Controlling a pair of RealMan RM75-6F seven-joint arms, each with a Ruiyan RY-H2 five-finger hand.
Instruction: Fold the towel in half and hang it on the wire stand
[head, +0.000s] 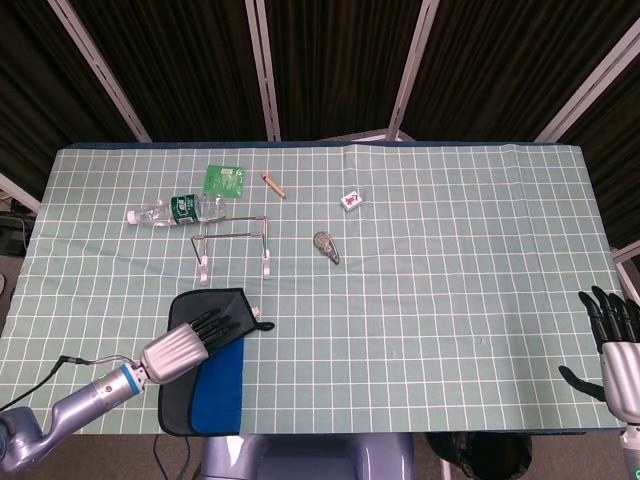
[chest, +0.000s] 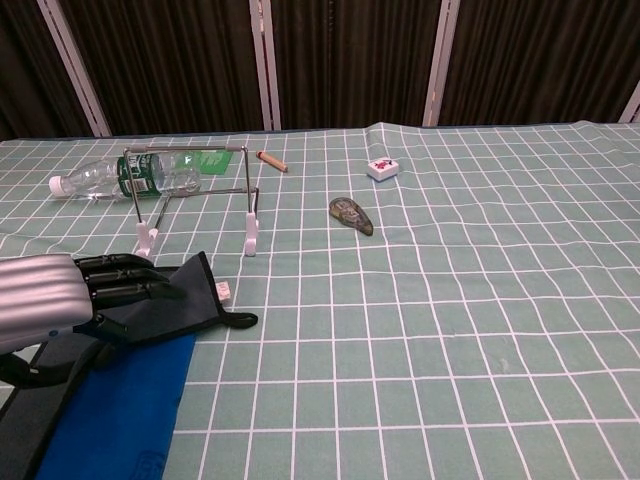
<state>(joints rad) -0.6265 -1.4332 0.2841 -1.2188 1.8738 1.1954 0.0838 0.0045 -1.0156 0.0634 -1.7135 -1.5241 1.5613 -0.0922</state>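
The towel lies at the table's front left, black on its outer face, with its blue inner face turned up along the right side. My left hand grips its far right edge and holds that edge lifted over the rest of the towel. The wire stand stands upright just beyond the towel, apart from it. My right hand is at the front right corner with fingers spread and nothing in them; the chest view does not show it.
A plastic bottle lies behind the stand, with a green packet further back. A brown stick, a small white box and a dark oval object lie mid-table.
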